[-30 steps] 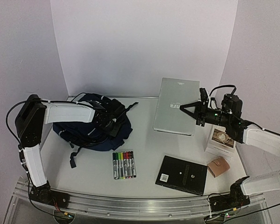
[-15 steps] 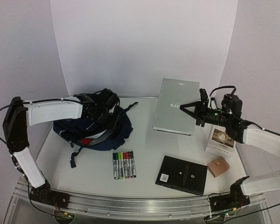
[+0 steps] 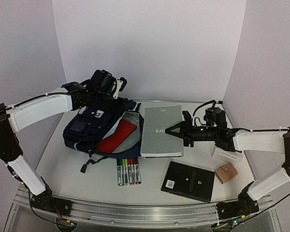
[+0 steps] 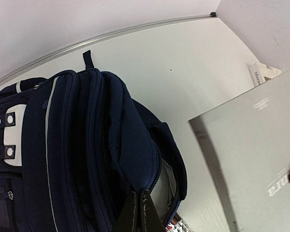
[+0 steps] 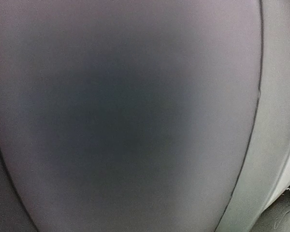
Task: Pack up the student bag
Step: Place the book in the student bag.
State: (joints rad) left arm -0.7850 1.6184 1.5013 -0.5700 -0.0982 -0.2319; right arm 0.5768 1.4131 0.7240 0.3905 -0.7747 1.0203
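student bag [image 3: 87,128]: hauled up, mouth opens | left gripper [image 4: 139,212]: shuts on its rim | grey book [image 3: 157,123]: moves left to bag, seemingly in right gripper [image 3: 170,130]

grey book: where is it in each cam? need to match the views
Top external: the grey book is at centre, just right of the student bag, with the right gripper on its right edge.
Left wrist: the grey book is at lower right, the student bag at left.
Right wrist: only a blurred grey surface shows, probably the book.
Shared landmark: the student bag.
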